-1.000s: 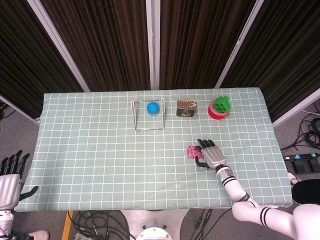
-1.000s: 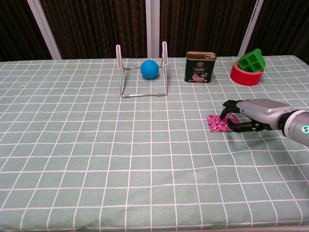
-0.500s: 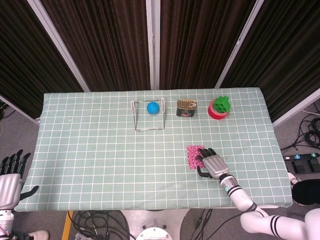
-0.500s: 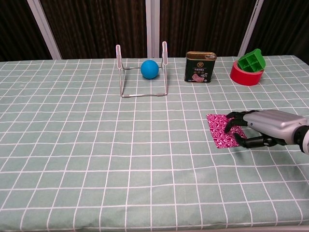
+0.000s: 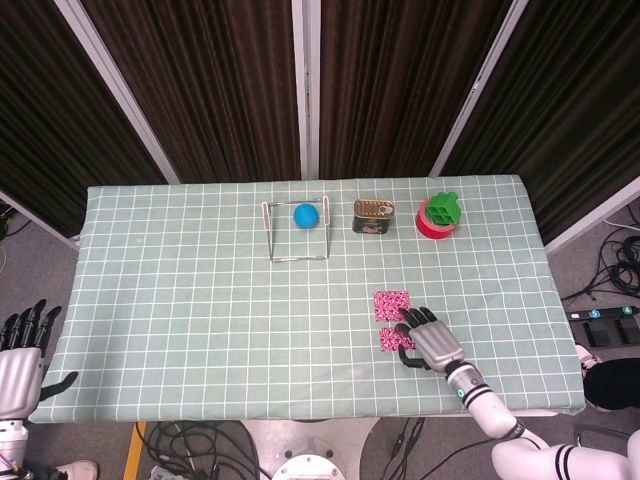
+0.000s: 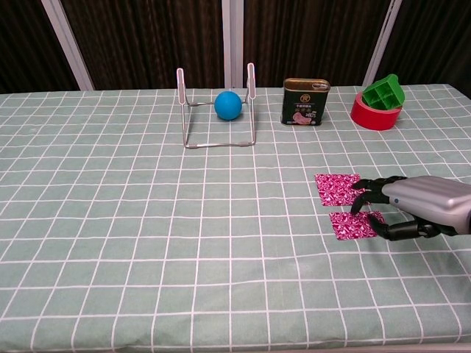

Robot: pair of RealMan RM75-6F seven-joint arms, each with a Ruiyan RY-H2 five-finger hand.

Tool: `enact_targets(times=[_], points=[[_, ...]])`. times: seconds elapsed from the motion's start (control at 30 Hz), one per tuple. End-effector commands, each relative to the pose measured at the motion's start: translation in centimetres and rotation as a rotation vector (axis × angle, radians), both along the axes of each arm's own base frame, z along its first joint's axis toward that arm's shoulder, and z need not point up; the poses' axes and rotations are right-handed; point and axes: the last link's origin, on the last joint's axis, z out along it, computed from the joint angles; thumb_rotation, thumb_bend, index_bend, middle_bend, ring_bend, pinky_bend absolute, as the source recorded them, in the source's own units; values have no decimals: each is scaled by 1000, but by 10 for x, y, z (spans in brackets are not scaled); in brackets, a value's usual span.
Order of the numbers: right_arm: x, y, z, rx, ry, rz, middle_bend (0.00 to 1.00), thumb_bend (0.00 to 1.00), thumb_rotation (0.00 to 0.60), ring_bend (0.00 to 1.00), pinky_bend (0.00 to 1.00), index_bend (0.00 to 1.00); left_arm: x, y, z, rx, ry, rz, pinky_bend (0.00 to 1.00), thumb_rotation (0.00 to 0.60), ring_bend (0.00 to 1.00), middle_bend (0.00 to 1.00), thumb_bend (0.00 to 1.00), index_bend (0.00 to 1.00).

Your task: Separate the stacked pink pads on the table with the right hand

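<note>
Two pink pads lie flat on the table (image 6: 110,220) now, one just behind the other with a thin strip of cloth showing between them. The far pad (image 6: 337,188) has fingers over its right edge; the near pad (image 6: 355,224) has the right hand (image 6: 412,209) on its right edge. The fingers (image 6: 368,197) are spread and reach left, palm down, with the tips resting on or just over both pads, while the thumb (image 6: 394,232) curls in low along the near pad's front corner. Looks more like pressing than gripping, but honestly I can't tell from these angles whether anything is pinched. The forearm runs off toward the table's near right corner, wrist low over the cloth.

In the head view the left hand (image 5: 18,345) hangs off the table's left side, fingers straight and apart, holding nothing.

Further back: a wire rack (image 6: 215,110) with a blue ball (image 6: 228,104), a tin (image 6: 305,101), and a red roll (image 6: 375,112) with a green thing on top.
</note>
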Motion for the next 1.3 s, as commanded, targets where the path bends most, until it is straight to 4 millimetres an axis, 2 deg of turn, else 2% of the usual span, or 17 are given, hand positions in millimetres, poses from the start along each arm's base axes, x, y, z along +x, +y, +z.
enact_targets(times=[0.03,0.3,0.57,0.83,1.3], points=[[4,-6,4,-28,-25,-1,0,560,99,0,0,232,0,1,0,0,0,0,80,600,62,51,72,137],[21,-28,-7,-50,-43,10,0,552,104,0,0,232,0,1,-1,0,-3,2,80,600,62,51,72,137],[27,-36,-27,-40,-13,14,0,549,104,0,0,232,-3,-2,0,-1,-6,12,80,600,62,51,72,137],[17,-35,-26,-46,28,13,0,548,102,0,0,232,-4,-2,0,-1,-10,7,80,600,63,51,72,136],[-23,-30,4,-86,127,-25,0,549,99,0,0,232,1,1,-1,-2,-7,-4,80,600,63,51,72,136]])
